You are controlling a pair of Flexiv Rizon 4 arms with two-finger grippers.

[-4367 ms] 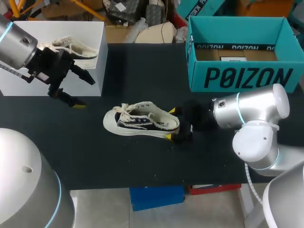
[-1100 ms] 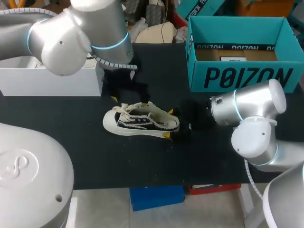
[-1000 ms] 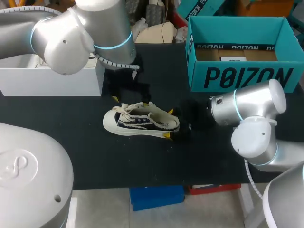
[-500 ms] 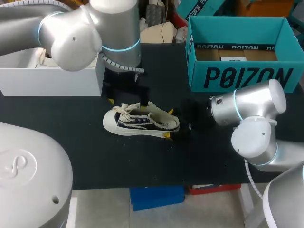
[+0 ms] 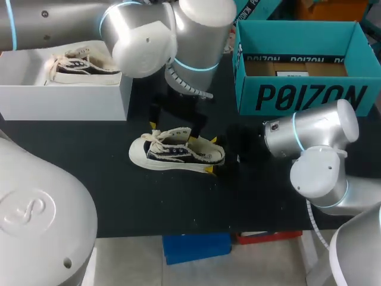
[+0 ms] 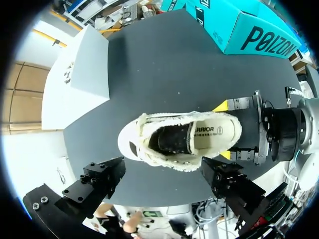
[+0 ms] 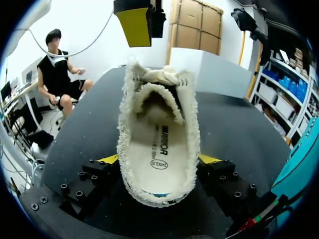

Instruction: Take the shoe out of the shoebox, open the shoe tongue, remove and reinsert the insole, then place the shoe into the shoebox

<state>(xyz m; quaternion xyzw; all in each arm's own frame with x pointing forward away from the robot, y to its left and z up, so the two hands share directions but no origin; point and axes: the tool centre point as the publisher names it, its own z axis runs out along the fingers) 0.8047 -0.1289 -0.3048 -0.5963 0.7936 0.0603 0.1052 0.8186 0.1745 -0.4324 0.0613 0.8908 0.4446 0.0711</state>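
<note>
Clamping the shoe [image 5: 177,152] heel, right gripper [image 7: 158,160]; left gripper [image 6: 164,185] spread above it.

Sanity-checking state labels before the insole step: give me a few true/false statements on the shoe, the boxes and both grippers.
1. The cream canvas low-top shoe lies in the teal cardboard shoebox. False: it stands on the black table, outside the box.
2. The right gripper clasps the shoe's heel from both sides. True.
3. The left gripper is shut on the shoe. False: it is open, above the shoe.
4. The white insole sits inside the shoe. True.
5. A second shoe lies in the white box. True.
</note>
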